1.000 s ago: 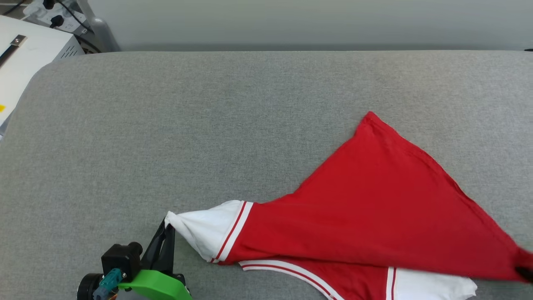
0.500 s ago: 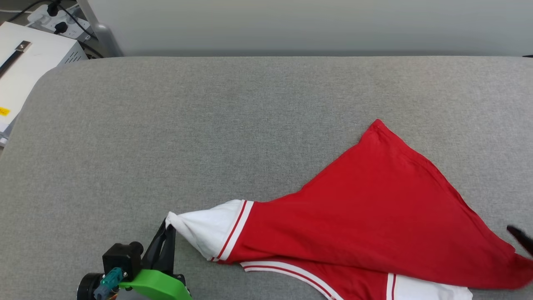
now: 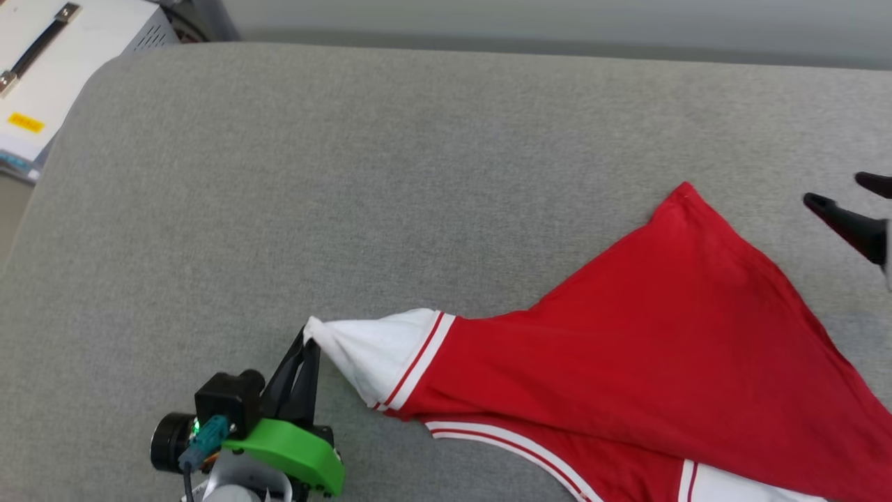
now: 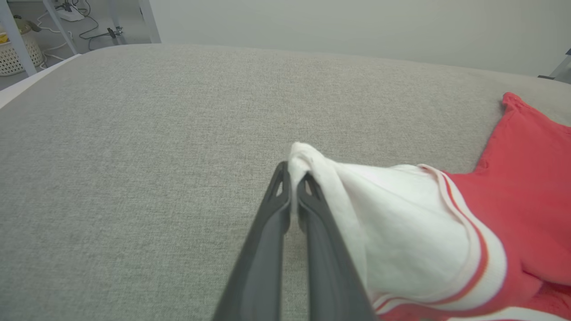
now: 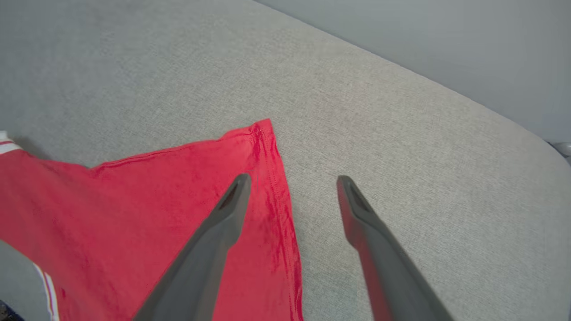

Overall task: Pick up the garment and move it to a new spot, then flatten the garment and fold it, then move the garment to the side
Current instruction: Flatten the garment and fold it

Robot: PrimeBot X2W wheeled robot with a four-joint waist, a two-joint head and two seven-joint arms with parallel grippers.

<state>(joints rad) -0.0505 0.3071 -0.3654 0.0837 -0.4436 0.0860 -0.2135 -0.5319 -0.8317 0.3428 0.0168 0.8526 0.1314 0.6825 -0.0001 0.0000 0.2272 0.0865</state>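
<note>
Garment [image 3: 662,348] lay on the grey padded surface [image 3: 348,174], toward its right side. Left gripper [image 3: 311,341] clamped the white sleeve tip. Right gripper [image 3: 835,189] was spread wide, gripping nothing, near the garment's red far corner.

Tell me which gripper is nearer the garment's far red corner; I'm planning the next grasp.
Right. The right gripper hovers open close beside the far red corner; the left gripper is shut on the white sleeve at the opposite end of the garment.
</note>
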